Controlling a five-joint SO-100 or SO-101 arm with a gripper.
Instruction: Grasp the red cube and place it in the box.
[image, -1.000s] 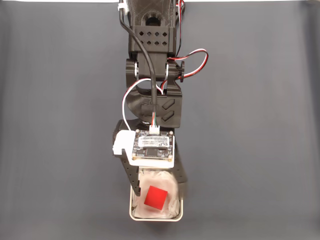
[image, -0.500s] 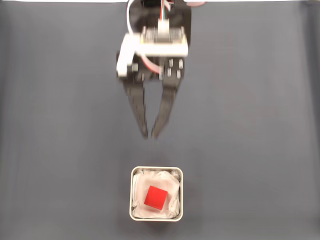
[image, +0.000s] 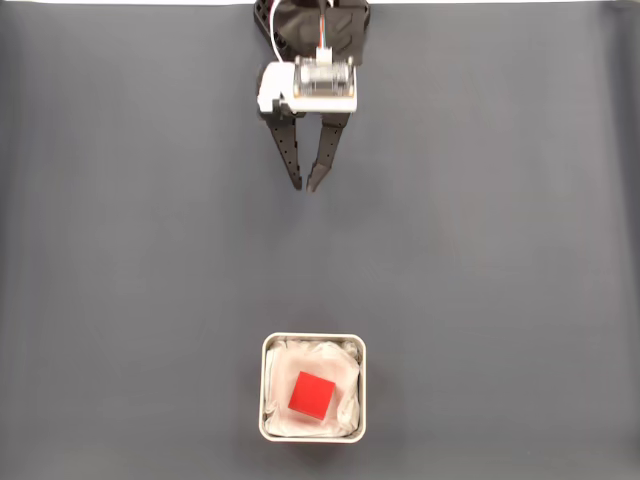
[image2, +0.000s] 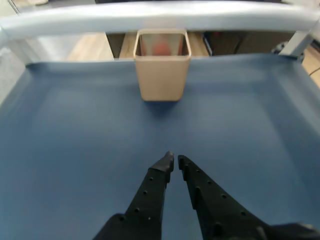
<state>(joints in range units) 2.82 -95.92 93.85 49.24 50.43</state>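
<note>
Where cloth lines it, red cube (image: 312, 395) in box (image: 264, 388).

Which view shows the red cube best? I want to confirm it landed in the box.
The fixed view: it looks straight down on the red cube resting on the box lining. The wrist view shows a faint red blur through the box wall.

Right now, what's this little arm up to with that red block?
The cube lies inside the box, on its white lining, near the bottom of the fixed view. The gripper is far from it, near the top, above the bare dark mat, holding nothing, its fingers nearly together. In the wrist view the gripper points toward the box across the mat. So the cube looks delivered, and the arm is clear of the box.
</note>
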